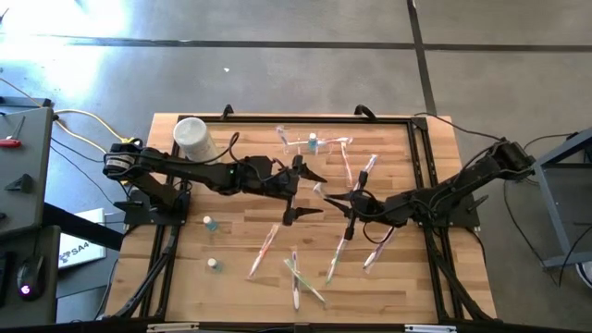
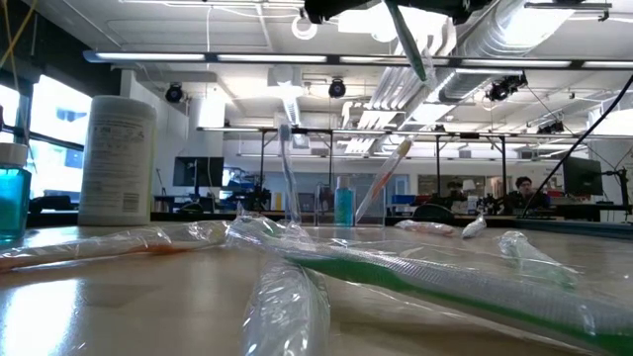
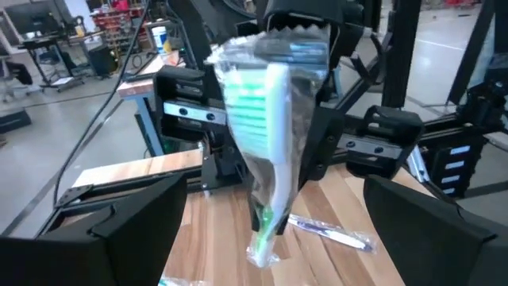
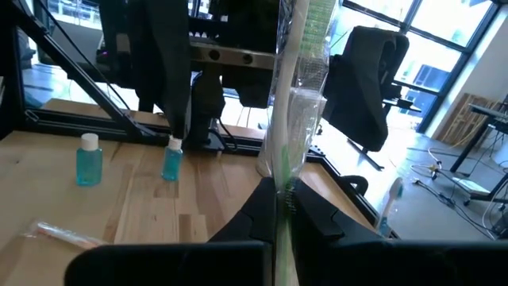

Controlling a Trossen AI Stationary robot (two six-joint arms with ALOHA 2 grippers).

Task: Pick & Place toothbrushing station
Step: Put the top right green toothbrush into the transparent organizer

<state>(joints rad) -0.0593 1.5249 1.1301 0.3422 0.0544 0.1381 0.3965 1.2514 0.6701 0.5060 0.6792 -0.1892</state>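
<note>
The toothbrushing station (image 1: 314, 144) is a small clear holder standing on the table's far middle. In the low view (image 2: 315, 216), a blue bottle and two toothbrushes stand in it. My right gripper (image 1: 352, 200) is over the table's middle, shut on a green toothbrush in a clear wrap (image 3: 266, 135), which is lifted above the table (image 2: 410, 44). My left gripper (image 1: 309, 194) is wide open and empty, just left of the right gripper and facing it. Its two fingers (image 3: 119, 230) frame the toothbrush without touching it. My right gripper pinches the wrapped green toothbrush (image 4: 279, 202) between its two fingers, through the clear wrap. The fingers lie across the brush. The brush is lifted clear of the table and stands roughly upright in the gripper, its bristle head (image 3: 254, 103) above the fingers.
A white canister (image 1: 194, 139) stands at the far left. Two small blue bottles (image 1: 210, 223) (image 1: 213, 264) stand near left. Several wrapped toothbrushes (image 1: 264, 252) lie across the near middle of the table. A black frame (image 1: 277, 118) edges the table.
</note>
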